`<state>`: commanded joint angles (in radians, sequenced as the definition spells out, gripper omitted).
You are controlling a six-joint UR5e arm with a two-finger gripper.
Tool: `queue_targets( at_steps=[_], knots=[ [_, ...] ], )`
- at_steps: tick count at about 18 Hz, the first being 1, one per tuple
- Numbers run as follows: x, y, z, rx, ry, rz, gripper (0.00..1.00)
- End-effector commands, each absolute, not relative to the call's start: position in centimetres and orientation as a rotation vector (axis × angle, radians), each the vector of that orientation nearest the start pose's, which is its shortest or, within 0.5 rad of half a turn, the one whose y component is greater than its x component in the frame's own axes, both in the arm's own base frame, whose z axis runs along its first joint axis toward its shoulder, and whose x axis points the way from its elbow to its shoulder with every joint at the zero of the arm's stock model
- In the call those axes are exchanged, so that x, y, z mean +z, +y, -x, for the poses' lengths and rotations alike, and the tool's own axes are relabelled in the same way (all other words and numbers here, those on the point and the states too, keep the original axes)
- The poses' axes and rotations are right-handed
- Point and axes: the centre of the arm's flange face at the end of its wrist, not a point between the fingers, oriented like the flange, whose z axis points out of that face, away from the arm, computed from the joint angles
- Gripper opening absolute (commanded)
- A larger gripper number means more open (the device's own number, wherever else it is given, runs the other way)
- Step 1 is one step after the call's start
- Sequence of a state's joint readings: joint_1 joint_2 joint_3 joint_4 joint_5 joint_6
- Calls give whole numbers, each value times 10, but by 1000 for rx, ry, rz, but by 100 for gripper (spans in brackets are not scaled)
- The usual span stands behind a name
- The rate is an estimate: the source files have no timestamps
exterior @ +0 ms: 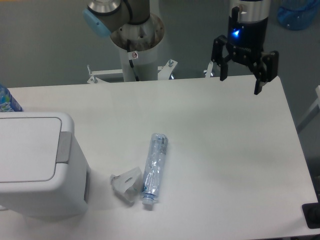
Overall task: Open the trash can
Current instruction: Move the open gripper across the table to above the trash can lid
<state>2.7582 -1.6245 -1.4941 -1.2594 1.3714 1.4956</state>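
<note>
Claw (241,81) hangs at the far right of the table (225,150), above its back edge, fingers spread apart and holding nothing; I see a blue light glowing on its body. From my view the bin (37,165) sits at the near left corner, well apart from the claw, diagonally across the table. Its lid (27,149) lies flat and closed, grey tab (63,147) on the right side. Between them, nearer the bin, lie a crushed bottle (154,168) and a clear scrap (126,183).
</note>
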Motion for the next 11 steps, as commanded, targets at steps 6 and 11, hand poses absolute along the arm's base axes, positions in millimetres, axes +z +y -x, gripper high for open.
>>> queue_targets(
  at_steps=[6,11],
  knots=[
    [541,351,437,398,432,2802,100],
    [541,391,409,328,185,2791,100]
  ],
)
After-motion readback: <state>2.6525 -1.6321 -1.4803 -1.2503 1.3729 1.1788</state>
